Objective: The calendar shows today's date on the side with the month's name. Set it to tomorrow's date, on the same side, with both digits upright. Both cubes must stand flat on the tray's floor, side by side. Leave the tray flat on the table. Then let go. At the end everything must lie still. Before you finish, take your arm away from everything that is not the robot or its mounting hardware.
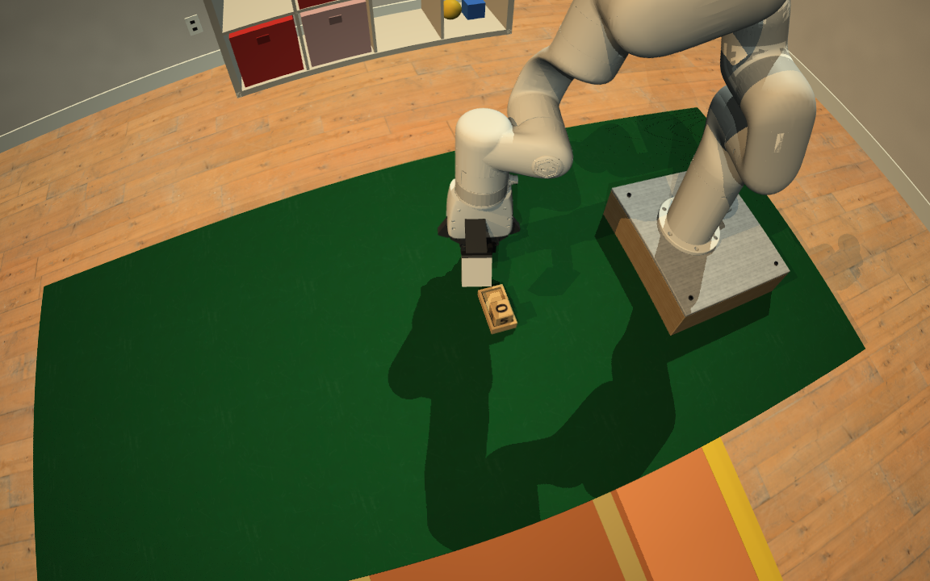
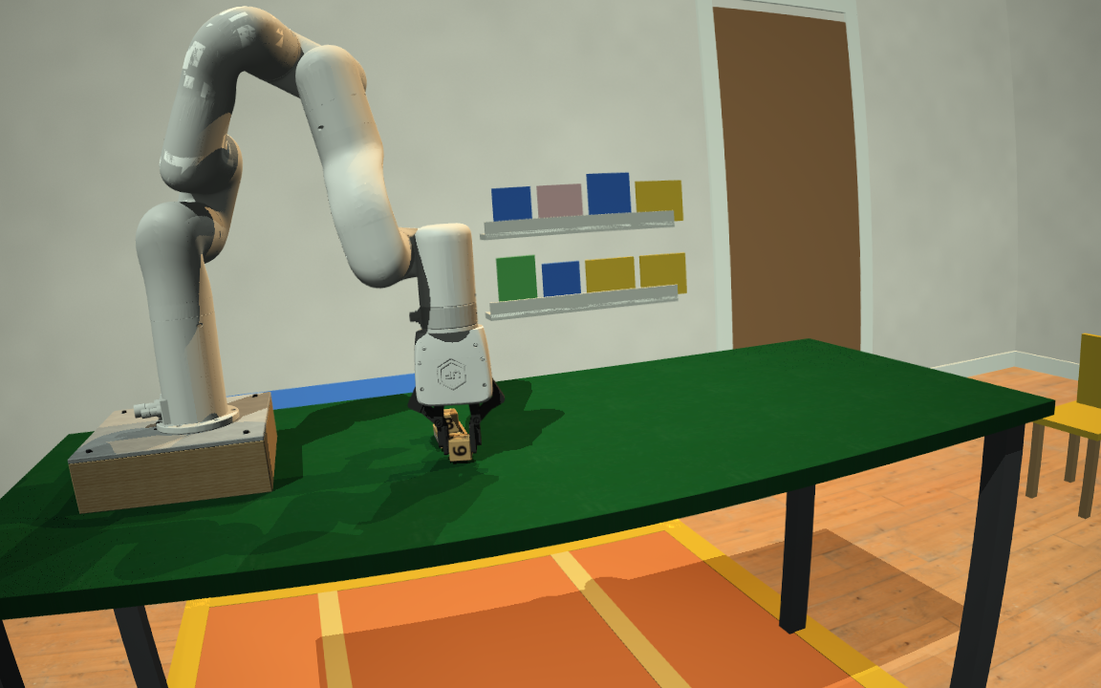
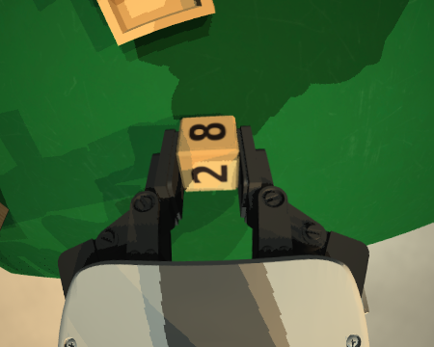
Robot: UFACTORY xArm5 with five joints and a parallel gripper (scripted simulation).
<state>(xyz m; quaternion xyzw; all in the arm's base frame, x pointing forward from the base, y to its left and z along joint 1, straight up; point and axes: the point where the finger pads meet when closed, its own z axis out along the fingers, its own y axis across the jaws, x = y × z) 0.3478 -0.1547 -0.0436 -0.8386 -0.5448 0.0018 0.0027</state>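
Note:
My gripper is shut on a wooden digit cube; the faces I see read 8 and 2. The tray's near half is empty. The other cube stands in the tray's far half with a 0 on top. In the top view the gripper hides the held cube, right behind the tray. In the exterior view the held cube sits between the fingers, lower in the picture and in front of the tray's cube.
The arm's base block stands on the table to the right of the tray. The arm's elbow reaches over the table's back part. The table edge runs near the bottom of the wrist view.

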